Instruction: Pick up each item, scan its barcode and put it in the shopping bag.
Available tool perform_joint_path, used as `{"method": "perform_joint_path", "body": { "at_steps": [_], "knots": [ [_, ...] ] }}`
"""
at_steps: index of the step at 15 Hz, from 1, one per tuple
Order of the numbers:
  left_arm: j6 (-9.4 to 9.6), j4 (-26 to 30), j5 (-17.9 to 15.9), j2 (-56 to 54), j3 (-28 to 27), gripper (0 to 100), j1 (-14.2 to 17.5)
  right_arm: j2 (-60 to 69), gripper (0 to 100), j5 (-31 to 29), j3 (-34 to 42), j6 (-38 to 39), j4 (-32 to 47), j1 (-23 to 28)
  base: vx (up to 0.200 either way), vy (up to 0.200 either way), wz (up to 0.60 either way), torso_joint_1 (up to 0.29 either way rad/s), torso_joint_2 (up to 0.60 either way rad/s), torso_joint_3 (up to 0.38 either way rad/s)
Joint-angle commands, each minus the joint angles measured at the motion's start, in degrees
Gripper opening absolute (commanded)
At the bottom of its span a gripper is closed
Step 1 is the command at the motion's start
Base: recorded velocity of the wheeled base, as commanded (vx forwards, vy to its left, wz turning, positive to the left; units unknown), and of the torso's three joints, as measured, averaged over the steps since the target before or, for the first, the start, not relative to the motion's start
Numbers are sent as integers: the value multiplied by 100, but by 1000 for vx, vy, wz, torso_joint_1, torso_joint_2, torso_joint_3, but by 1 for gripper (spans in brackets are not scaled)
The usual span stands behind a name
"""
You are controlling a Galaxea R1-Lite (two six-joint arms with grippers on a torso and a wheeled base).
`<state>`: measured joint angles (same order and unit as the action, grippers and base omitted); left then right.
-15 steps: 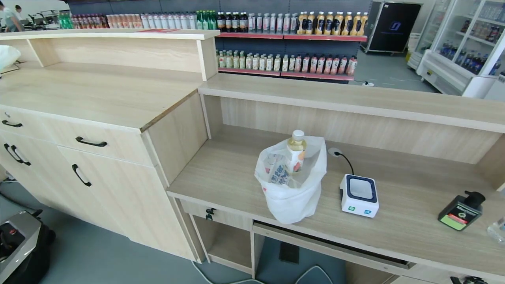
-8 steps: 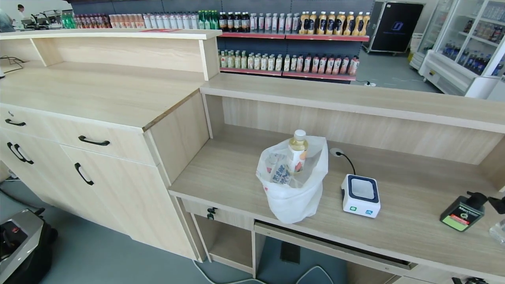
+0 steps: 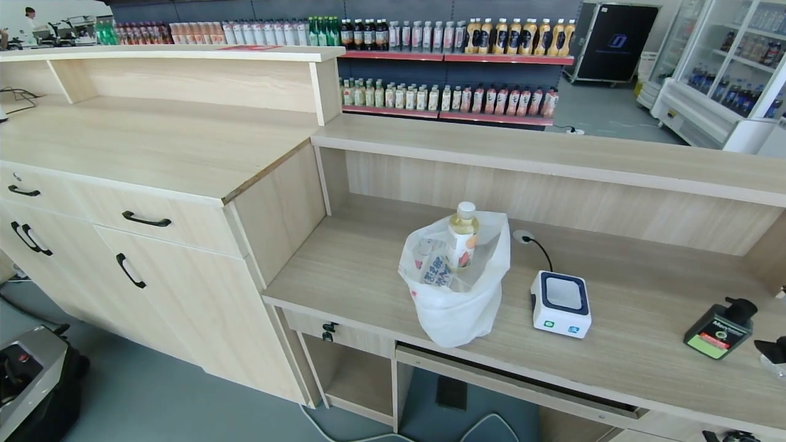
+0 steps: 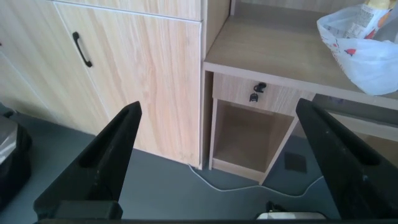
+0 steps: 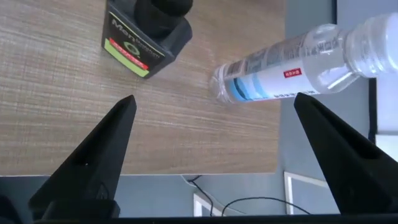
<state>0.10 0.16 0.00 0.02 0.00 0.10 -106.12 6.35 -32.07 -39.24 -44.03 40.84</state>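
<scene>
The right jaws stand wide apart with nothing between them, above the right end of the surface (image 3: 620, 362). Below them a clear water bottle (image 5: 292, 62) stands upright close to the surface's edge, untouched. Just beside it stands a black pump bottle (image 5: 146, 34) with a green and red label.

The left jaws are also spread wide and hold nothing. They hang low in front of the counter, pointing at the cupboard door (image 4: 134, 74) and the open cubby (image 4: 249, 140) under the surface.

Further along the surface the white scanner (image 3: 560, 304) sits with its window facing up. Near it stands the white shopping bag (image 3: 457, 307), mouth open, with a yellow drink bottle (image 3: 462, 236) upright inside and a printed packet (image 3: 433, 270) leaning next to it.
</scene>
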Motion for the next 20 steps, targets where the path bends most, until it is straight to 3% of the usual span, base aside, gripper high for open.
{"method": "perform_joint_path", "body": {
  "at_steps": [1,7,10,20],
  "knots": [
    [-1,2,0,-2,0,100,-1,-410,100,314,-203,13,-149,3,0,0,0,0,0,0],
    [-1,2,0,-2,0,100,-1,-928,100,472,-379,-40,-694,-67,0,0,0,0,0,0],
    [-1,2,0,-2,0,100,-1,-1165,100,912,-387,-128,-958,-129,0,0,0,0,0,0],
    [-1,2,0,-2,0,100,-1,-1614,100,1105,-739,-251,-1020,-410,0,0,0,0,0,0]
  ]
}}
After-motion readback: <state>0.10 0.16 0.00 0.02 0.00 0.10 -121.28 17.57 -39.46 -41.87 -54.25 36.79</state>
